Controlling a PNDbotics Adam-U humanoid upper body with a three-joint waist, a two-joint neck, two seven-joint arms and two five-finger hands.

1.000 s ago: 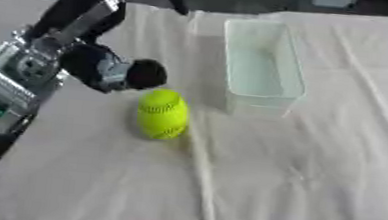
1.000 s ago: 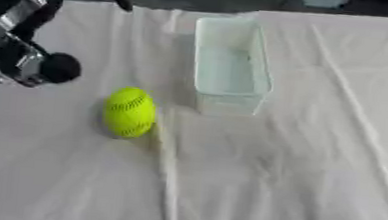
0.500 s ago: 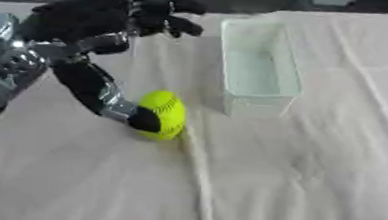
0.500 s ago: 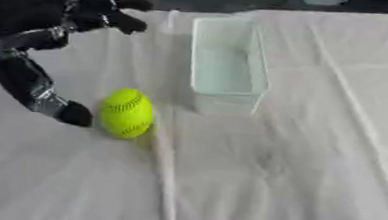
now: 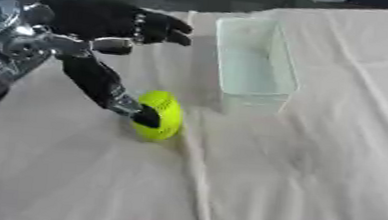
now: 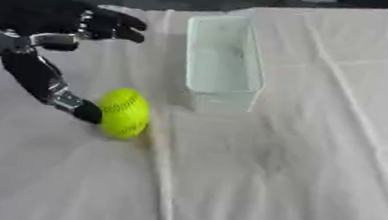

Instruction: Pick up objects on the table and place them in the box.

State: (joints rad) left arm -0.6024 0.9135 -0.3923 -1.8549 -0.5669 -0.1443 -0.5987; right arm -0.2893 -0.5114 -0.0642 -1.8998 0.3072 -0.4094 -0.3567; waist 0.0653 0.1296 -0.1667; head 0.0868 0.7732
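- Across the whole frame lies the table covered in a pale cream cloth (image 5: 316,158); a raised crease in the fabric runs from just below the ball down to the bottom edge, and more folds cross the right side.
- In the upper left of the frame is my left hand (image 5: 96,18), black with silver joints, its arm coming in from the left edge. My fingers (image 5: 165,29) are stretched out fairly straight toward the right, hanging above the cloth and holding nothing. My thumb (image 5: 111,92) reaches down and to the right, away from the rest of the hand, and its tip hangs in the air near the ball, not touching it. So the hand is spread, not clenched; no finger touches anything.
- In the upper middle of the frame, just right of my fingertips, stands the clear, pale green rectangular plastic box (image 5: 253,62). It sits upright on the cloth with its long side running away from me, and I see nothing inside it.
- At the centre left of the frame, below the box's near left corner and a little apart from it, lies the bright yellow-green ball with faint stitched seams (image 6: 125,112). It rests on the cloth, outside the box, with my thumb tip in the air near it.
- My right hand shows in neither view.
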